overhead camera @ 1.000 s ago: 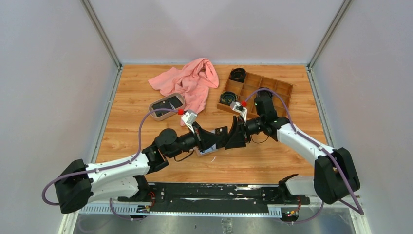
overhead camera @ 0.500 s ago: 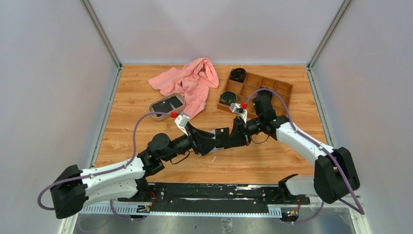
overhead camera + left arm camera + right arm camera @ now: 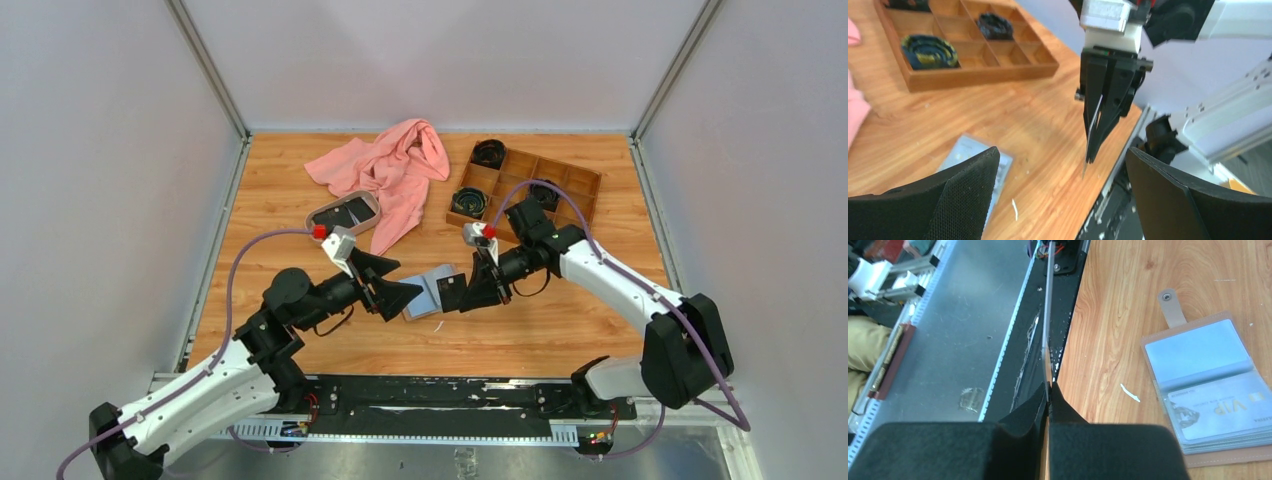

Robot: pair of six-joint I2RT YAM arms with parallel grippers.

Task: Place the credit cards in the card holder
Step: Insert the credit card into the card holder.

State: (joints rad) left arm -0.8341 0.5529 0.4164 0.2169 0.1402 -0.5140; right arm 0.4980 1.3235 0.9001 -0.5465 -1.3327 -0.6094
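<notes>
My right gripper [image 3: 468, 292] is shut on a dark credit card [image 3: 451, 293], held above the table. In the right wrist view the card [image 3: 1047, 315] shows edge-on, sticking out from between the fingertips of the right gripper [image 3: 1048, 388]. The card holder [image 3: 428, 284] lies open on the wood just left of it, grey-blue lining up; one pocket of the card holder [image 3: 1208, 390] holds a pale VIP card [image 3: 1220, 410]. My left gripper [image 3: 388, 280] stands wide open left of the holder with nothing in it. More dark cards [image 3: 345, 212] lie in the oval tray.
The oval tray [image 3: 318, 222] stands at back left beside a pink cloth [image 3: 392, 170]. A brown compartment box [image 3: 560, 185] with dark coiled items stands at back right. A small white scrap [image 3: 1129, 393] lies on the wood near the holder. The table's near edge runs close below the grippers.
My left gripper let go of the card, opened wide and drew back to the left. My right gripper closed on the card and now holds it alone.
</notes>
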